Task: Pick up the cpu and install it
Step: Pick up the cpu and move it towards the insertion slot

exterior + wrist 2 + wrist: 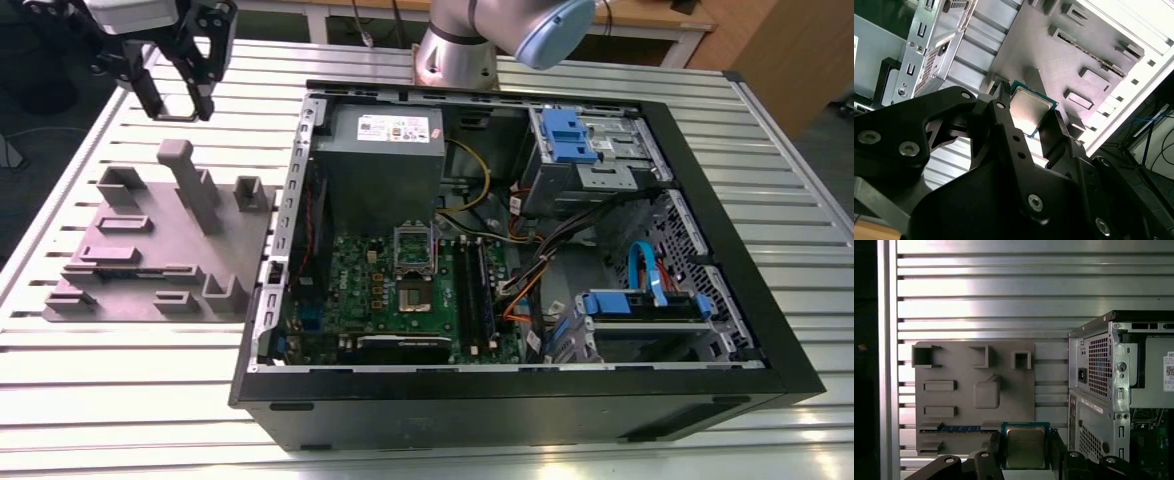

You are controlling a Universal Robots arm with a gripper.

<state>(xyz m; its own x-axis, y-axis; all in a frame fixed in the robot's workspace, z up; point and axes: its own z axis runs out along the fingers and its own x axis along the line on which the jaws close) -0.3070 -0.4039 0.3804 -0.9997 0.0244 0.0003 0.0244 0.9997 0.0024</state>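
Observation:
The cpu, a small square chip with a silvery top and a thin green rim, sits between my gripper's black fingers. The second wrist view shows the same grip, with the cpu clamped at two opposite edges by the gripper. In the exterior view the gripper hangs high at the far left, above the slatted table, beyond the grey stepped block and clear of the open computer case. On the green motherboard inside the case, the socket lies with its metal frame lifted.
The grey block carries several raised holders, and a dark memory stick lies in one slot. The case holds a power supply, blue drive brackets and loose cables. The arm's base stands behind the case.

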